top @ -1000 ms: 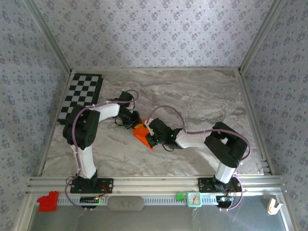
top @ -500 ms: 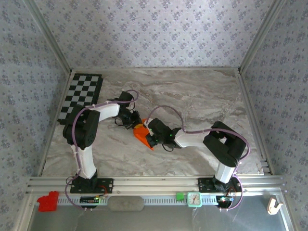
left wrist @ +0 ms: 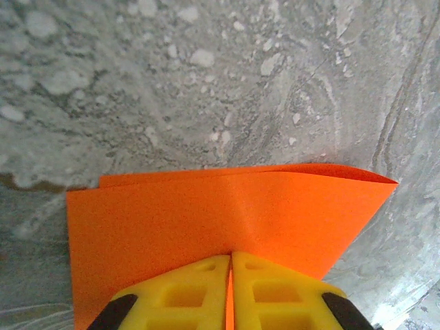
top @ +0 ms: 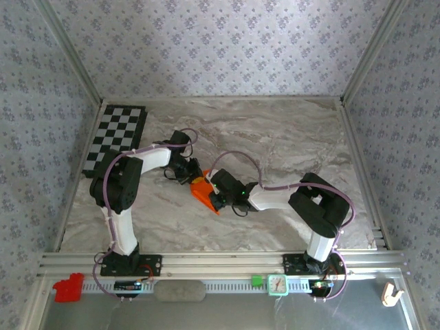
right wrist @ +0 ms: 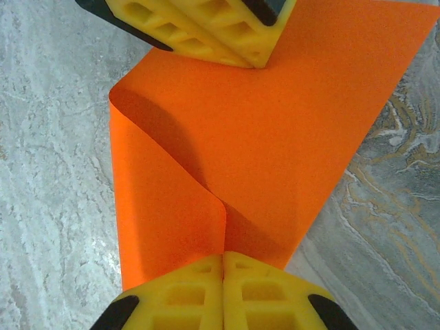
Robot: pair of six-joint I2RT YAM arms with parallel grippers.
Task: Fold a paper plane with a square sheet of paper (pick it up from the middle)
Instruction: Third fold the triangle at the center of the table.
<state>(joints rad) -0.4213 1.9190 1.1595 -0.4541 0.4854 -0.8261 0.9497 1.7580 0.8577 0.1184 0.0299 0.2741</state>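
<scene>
The square sheet of paper (top: 202,190) is bright orange and sits folded at the middle of the marble table, pinched from both ends. My left gripper (left wrist: 231,256) is shut on one edge of the orange paper (left wrist: 206,213), which spreads flat ahead of its yellow fingers (left wrist: 185,289). My right gripper (right wrist: 223,256) is shut on the opposite end of the paper (right wrist: 268,137), where one flap curls over in a soft fold. The left gripper's yellow fingers (right wrist: 206,27) show at the top of the right wrist view. In the top view the left gripper (top: 191,177) and right gripper (top: 214,198) nearly meet.
A black-and-white checkerboard (top: 115,139) lies at the table's far left. A small red block (top: 67,287), a green cube (top: 257,280) and a small clock (top: 277,283) sit on the near rail. Metal frame posts and patterned walls bound the table (top: 289,137).
The right arm has shifted slightly left; the paper and the left gripper look the same.
</scene>
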